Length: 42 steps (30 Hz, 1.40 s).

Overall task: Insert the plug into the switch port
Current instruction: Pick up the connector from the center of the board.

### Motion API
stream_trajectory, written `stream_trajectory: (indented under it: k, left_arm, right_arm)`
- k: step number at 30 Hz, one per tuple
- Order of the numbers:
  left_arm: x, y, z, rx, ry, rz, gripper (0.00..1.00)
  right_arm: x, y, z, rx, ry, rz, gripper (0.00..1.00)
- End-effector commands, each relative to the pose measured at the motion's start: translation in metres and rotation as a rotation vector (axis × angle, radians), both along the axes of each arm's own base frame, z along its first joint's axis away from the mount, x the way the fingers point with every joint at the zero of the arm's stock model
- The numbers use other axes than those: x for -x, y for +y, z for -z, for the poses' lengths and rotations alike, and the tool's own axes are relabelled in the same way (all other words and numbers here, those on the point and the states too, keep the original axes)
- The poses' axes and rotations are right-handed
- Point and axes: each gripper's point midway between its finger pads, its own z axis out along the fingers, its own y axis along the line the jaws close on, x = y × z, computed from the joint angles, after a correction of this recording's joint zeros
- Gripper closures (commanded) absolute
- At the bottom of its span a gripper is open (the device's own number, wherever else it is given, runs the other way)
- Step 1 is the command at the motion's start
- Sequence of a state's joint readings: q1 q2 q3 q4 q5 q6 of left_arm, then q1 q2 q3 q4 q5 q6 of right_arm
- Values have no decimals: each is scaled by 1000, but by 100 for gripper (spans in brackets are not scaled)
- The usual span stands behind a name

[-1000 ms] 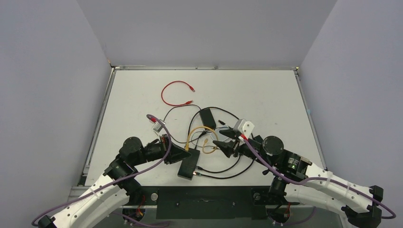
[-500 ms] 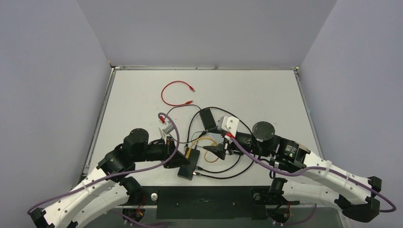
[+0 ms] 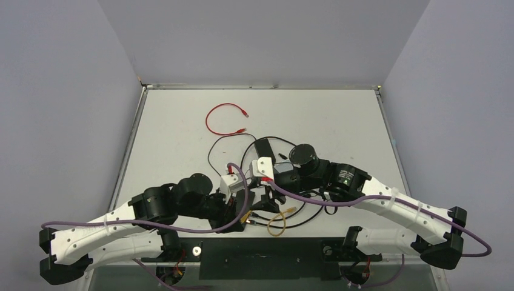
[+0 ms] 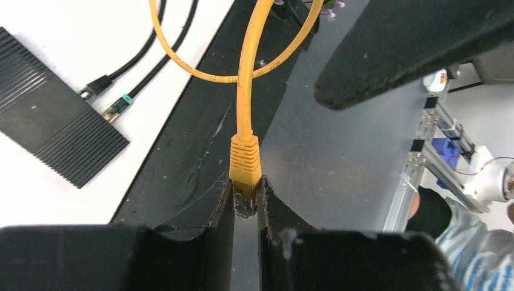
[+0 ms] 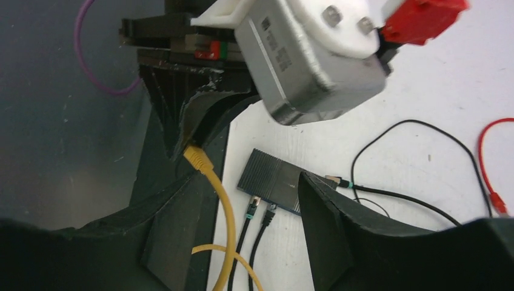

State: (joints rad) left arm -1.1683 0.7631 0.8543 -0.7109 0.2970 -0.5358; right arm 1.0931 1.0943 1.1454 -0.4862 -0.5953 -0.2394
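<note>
My left gripper (image 4: 246, 193) is shut on the yellow plug (image 4: 245, 159), held over the dark strip at the table's front edge. Its yellow cable (image 4: 242, 73) loops away upward. The flat black ribbed switch (image 4: 51, 133) lies on the white table to the left of the plug. In the right wrist view the switch (image 5: 276, 180) shows its black edge with two black cables (image 5: 254, 209) at it; the ports themselves are too small to make out. My right gripper (image 5: 248, 236) is open, its fingers (image 5: 173, 227) straddling the yellow cable without touching it.
A black adapter brick (image 3: 265, 148) and a red cable (image 3: 223, 119) lie farther back. Black cables (image 3: 303, 212) curl around the switch. The two grippers (image 3: 254, 209) crowd together at the front edge, next to the yellow loop (image 3: 277, 223).
My left gripper carried the plug toward the front edge. My right gripper swung left beside it and opened wider. The yellow loop slid forward.
</note>
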Motion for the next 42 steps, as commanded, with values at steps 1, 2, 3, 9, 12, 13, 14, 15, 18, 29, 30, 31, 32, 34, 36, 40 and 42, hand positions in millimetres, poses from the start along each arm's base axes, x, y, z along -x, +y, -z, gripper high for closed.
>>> stream_trajectory:
  k: [1, 2, 3, 9, 12, 13, 14, 15, 18, 29, 30, 31, 32, 34, 36, 40, 42]
  left_arm:
    - [-12, 7, -13, -20, -104, -30, 100]
    - [-12, 7, -15, -16, -109, -29, 100]
    - [-12, 8, -16, -15, -115, -25, 100]
    - [-12, 9, -21, 1, -142, -6, 100]
    - [-11, 8, -22, 5, -150, 6, 100]
    - [-12, 8, -21, 2, -151, 6, 100]
    - [-12, 8, -21, 2, -155, 7, 100]
    - [-12, 8, -20, 0, -156, 7, 100]
    - [-13, 8, -19, -1, -158, 8, 100]
    - [-18, 9, -23, 20, -181, -23, 99]
    - [-20, 8, -24, 30, -191, -36, 95]
    - [-21, 8, -26, 38, -193, -45, 87]
    - [-23, 9, -28, 54, -204, -56, 81]
    - [-28, 12, -34, 81, -227, -89, 66]
    - [-31, 15, -45, 128, -251, -124, 52]
    - [-37, 16, -64, 234, -273, -183, 42]
    - [-40, 15, -73, 292, -274, -216, 39]
  right_arm:
    - [21, -2, -1, -5, 31, -132, 45]
    - [22, -2, 4, 6, 40, -134, 45]
    - [22, -2, 7, 12, 45, -133, 46]
    - [19, 2, 25, 52, 78, -120, 48]
    - [16, 7, 32, 71, 93, -115, 50]
    - [15, 9, 34, 78, 98, -115, 51]
    - [15, 10, 34, 80, 102, -117, 53]
    - [15, 12, 36, 85, 106, -119, 54]
    - [14, 14, 40, 96, 114, -123, 63]
    - [20, 13, 44, 100, 112, -155, 100]
    - [19, 12, 44, 98, 108, -148, 100]
    - [19, 11, 44, 97, 104, -142, 100]
    - [17, 9, 44, 97, 98, -128, 100]
    - [15, 5, 43, 91, 88, -97, 100]
    - [11, 1, 41, 76, 76, -54, 100]
    - [3, -7, 36, 11, 58, 45, 100]
    - [1, -11, 30, -45, 53, 85, 100]
